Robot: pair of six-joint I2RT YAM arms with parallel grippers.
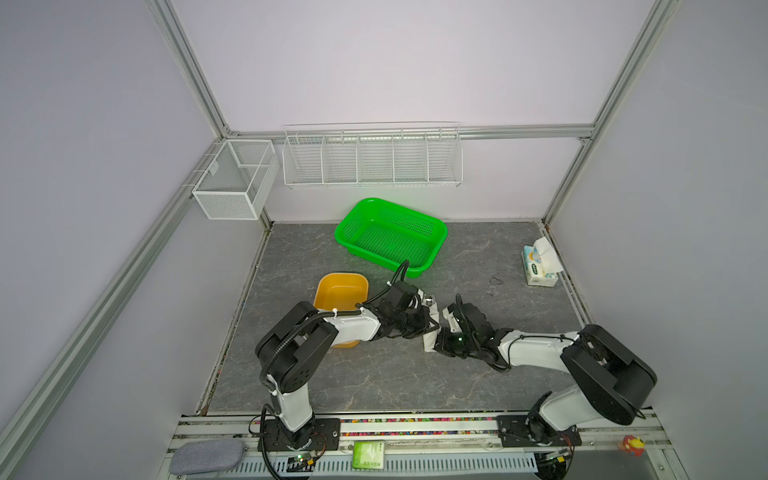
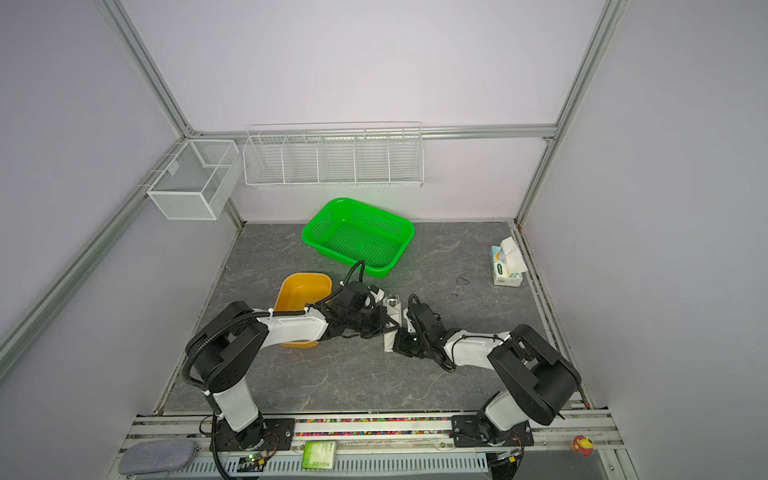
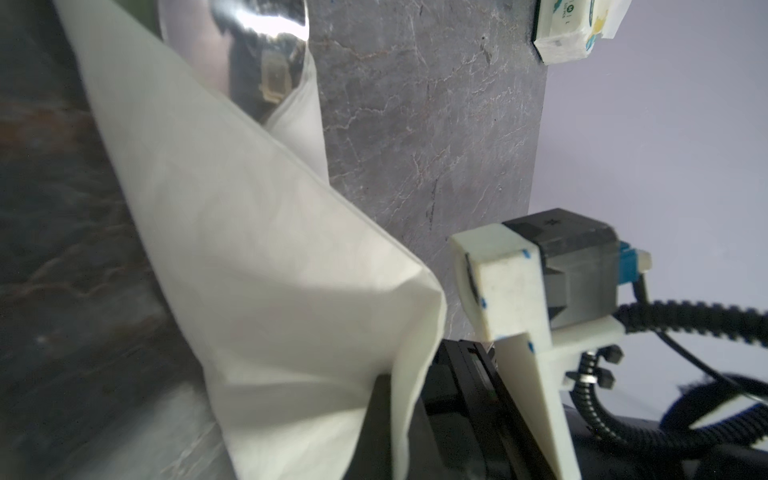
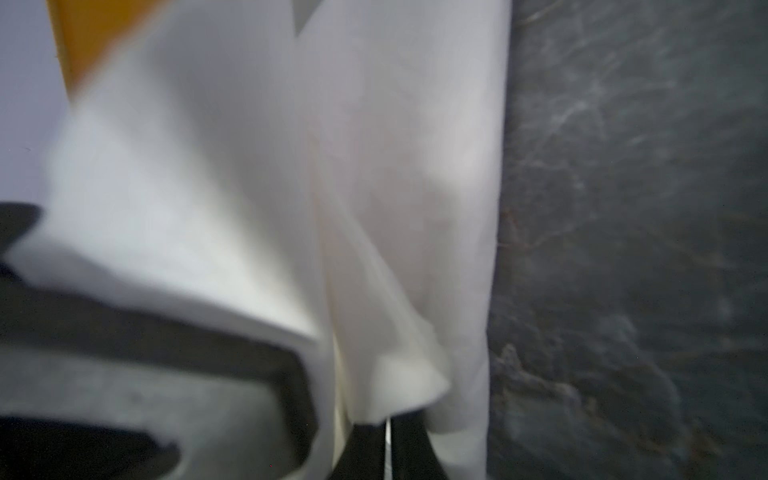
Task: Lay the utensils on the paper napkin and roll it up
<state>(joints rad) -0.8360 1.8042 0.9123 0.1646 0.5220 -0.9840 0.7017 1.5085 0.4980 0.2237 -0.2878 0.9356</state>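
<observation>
White paper napkin (image 3: 270,257) roll is lying front-to-back between left tool (image 1: 432,327) and right tool (image 4: 386,444), both closed, pinching it.

Thin matt white paper, softly creased and a little limp: paper napkin (image 3: 249,249). Mirror-bright polished metal: utensil (image 3: 249,41). Matt grey stone-look tabletop (image 1: 478,257) with pale veins. Glossy perforated plastic for the green basket (image 1: 390,241); smooth, duller plastic for the yellow tub (image 1: 340,291). White coated metal wire: wall rack (image 1: 372,166). Printed shiny film around soft tissue: tissue pack (image 1: 538,270). Felt-like grey cloth pad (image 1: 208,457).
</observation>
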